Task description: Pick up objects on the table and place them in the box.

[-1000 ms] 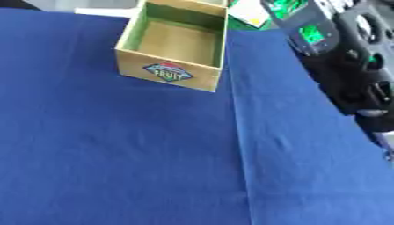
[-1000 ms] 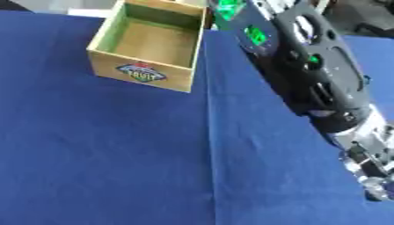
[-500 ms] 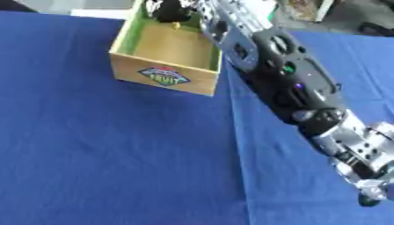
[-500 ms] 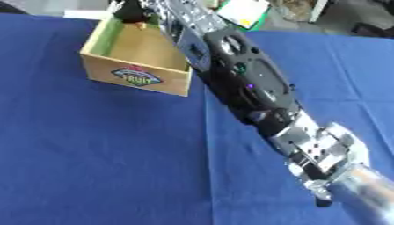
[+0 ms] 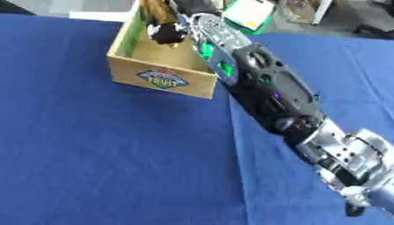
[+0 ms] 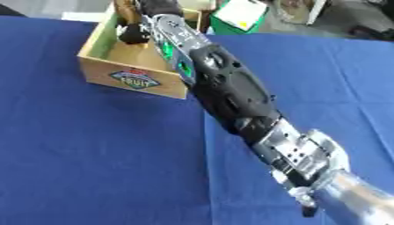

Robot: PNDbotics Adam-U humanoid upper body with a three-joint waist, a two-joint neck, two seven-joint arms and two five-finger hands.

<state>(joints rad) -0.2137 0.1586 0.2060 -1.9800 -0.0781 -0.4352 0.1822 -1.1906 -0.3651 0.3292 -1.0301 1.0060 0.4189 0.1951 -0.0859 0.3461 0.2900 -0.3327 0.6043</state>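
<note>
One arm in play: the right arm [image 5: 269, 94] stretches from the lower right corner diagonally up to the box.
Right hand [image 6: 142, 19]: over the box's far end, black fingers curled around something brownish-yellow.
Held object [image 5: 156, 11]: brown and yellow, shape not clear, held up over the box's opening near the far wall.
Box [image 5: 162, 81]: open wooden crate, fruit label on the near side, on the blue cloth [image 5: 92, 154] at upper left.
Left hand: nowhere in sight.
</note>
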